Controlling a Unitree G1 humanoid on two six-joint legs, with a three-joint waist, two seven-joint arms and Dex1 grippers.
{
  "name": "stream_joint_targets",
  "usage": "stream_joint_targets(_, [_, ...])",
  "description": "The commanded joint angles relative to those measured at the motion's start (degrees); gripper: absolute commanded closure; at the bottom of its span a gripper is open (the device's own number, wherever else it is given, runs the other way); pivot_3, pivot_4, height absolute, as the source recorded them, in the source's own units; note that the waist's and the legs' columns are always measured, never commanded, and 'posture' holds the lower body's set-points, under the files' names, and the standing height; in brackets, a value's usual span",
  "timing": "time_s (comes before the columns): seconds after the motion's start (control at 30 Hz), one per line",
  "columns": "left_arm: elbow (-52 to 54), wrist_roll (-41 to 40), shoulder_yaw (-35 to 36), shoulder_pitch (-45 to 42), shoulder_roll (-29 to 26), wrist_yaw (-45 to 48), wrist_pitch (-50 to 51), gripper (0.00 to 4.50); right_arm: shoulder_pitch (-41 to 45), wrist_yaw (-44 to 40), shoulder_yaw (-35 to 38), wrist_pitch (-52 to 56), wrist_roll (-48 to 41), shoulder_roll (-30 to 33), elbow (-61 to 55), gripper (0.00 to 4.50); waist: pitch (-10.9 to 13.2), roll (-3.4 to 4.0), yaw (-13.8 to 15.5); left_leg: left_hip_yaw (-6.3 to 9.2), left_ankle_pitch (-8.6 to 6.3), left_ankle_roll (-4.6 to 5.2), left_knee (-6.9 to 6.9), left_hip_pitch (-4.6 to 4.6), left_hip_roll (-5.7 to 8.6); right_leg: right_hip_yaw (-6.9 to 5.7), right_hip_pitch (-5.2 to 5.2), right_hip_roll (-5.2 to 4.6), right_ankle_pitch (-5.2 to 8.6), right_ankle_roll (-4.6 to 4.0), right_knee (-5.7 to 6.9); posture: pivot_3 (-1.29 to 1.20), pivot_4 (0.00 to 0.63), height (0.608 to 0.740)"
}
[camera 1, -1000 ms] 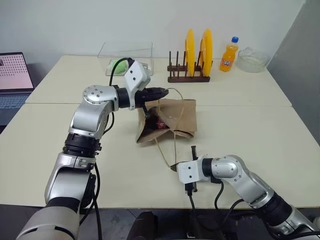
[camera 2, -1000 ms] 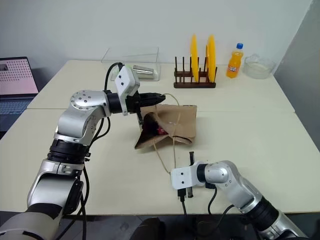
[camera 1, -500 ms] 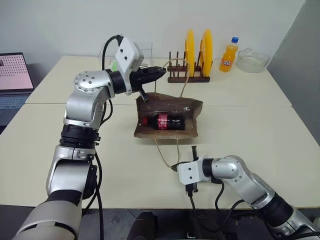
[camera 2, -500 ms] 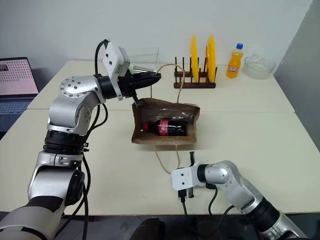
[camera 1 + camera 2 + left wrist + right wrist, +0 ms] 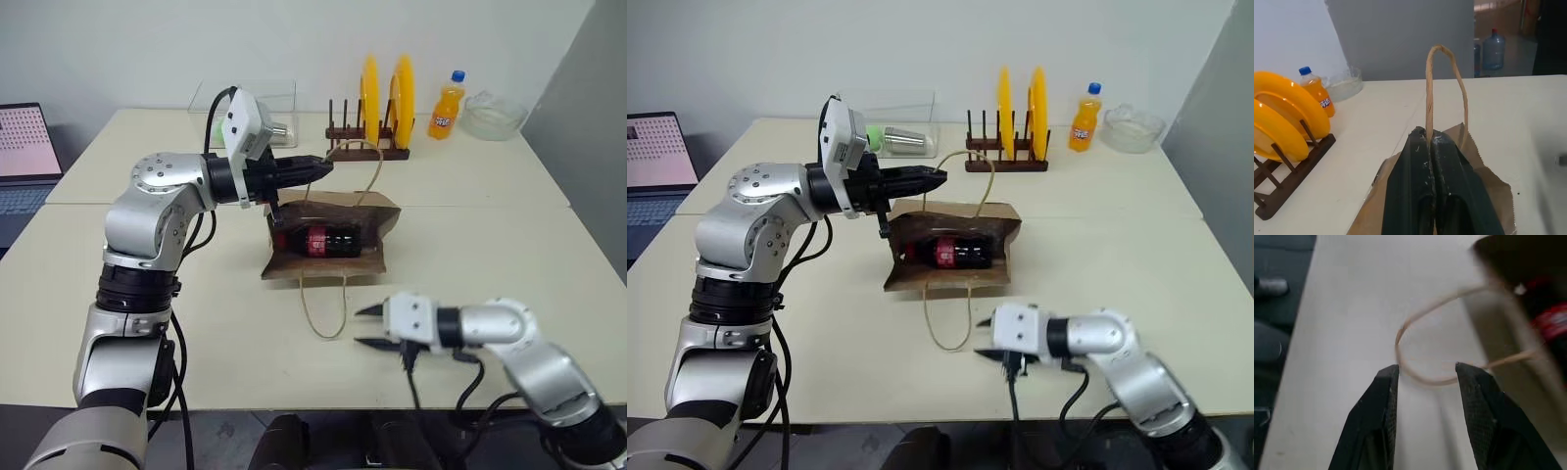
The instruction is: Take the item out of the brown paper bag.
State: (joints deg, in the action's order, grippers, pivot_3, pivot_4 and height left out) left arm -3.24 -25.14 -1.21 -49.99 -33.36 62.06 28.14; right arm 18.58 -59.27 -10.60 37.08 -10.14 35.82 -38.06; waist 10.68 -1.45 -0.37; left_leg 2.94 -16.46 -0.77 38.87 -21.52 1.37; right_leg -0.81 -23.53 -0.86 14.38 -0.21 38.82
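Two rope handles belong to the creased brown paper bag point(image 5: 333, 240) lying on the cream table point(image 5: 509, 245). Our left gripper point(image 5: 321, 166), its black fingers pressed together, pinches the upper tan handle point(image 5: 1442, 93) and holds it up, so the bag's mouth gapes toward us. Inside we see the small dark cola bottle with the red label point(image 5: 318, 241), lying on its side across the bag. The lower handle point(image 5: 321, 308) loops loose on the table toward us. Our right gripper point(image 5: 369, 327) hovers just beside that loop, above the table's near edge, its fingers parted and holding nothing. Well behind the bag stand yellow plates in a dark wooden rack point(image 5: 377, 113) and an orange soda bottle with a blue cap point(image 5: 448, 106).
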Motion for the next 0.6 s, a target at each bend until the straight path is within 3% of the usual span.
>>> stream_joint_targets(0.03, [2.04, -1.26, 1.46, -0.84, -0.20, 0.05, -0.49, 4.50, 7.01, 2.14, 3.10, 4.95, -5.85, -1.88, -1.81, 2.59, 0.00, 0.00, -0.01, 0.01, 0.00, 0.00, -0.02, 0.01, -0.01, -0.02, 0.00, 0.00, 0.00, 0.00, 0.00, 0.00, 0.150, 0.740])
stream_joint_targets(0.13, [1.59, -1.61, 1.74, -1.04, 0.19, -0.18, -0.38, 4.50, 12.26, 5.87, -0.83, 4.36, -3.57, -4.26, 1.91, 2.59, 0.01, 0.02, -0.02, 0.02, 0.00, 0.00, -0.05, -0.02, -0.02, -0.03, -0.07, 0.01, 0.00, -0.01, 0.04, 0.00, 0.150, 0.740])
stream_joint_targets(0.37, [0.85, -1.84, 1.53, -1.26, 0.06, 0.57, -0.46, 4.50, 23.73, 14.37, -16.50, 0.42, 13.02, -7.09, 18.61, 2.59, 0.01, 0.02, -0.06, -0.14, 0.12, -0.19, 0.03, -0.49, 0.07, 0.09, -0.56, -0.08, -0.17, -0.28, 0.14, 0.00, 0.150, 0.740])
stream_joint_targets(0.6, [1.05, -1.76, 1.53, -1.13, -0.24, 0.66, -0.31, 4.50, 32.10, 15.35, -22.70, -5.47, 20.74, -11.93, 31.07, 2.59, 0.01, 0.02, -0.30, -0.12, 0.13, -0.20, -0.01, -0.49, 0.06, 0.05, -0.59, -0.07, -0.18, -0.30, 0.14, 0.00, 0.150, 0.740])
